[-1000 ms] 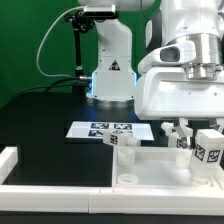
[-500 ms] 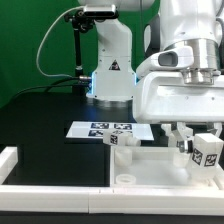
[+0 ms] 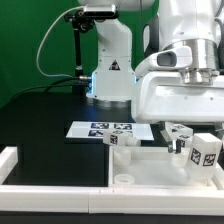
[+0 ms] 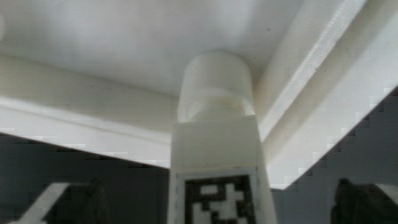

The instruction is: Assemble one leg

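Above the panel (image 4: 89,95): the leg (image 4: 217,110), a smooth white plastic peg with rounded nose and a black-and-white square tag (image 4: 217,203).
Gripper (image 4: 210,205): open, releasing the leg between dark fingers (image 4: 54,203).
Panel: white, flat, raised rims.

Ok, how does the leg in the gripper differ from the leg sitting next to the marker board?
The leg in the gripper is being released above the white panel; the free leg rests beside the marker board, untouched. The leg in the gripper is at the exterior view's right; the free leg is nearer the middle. Both are small white tagged blocks.
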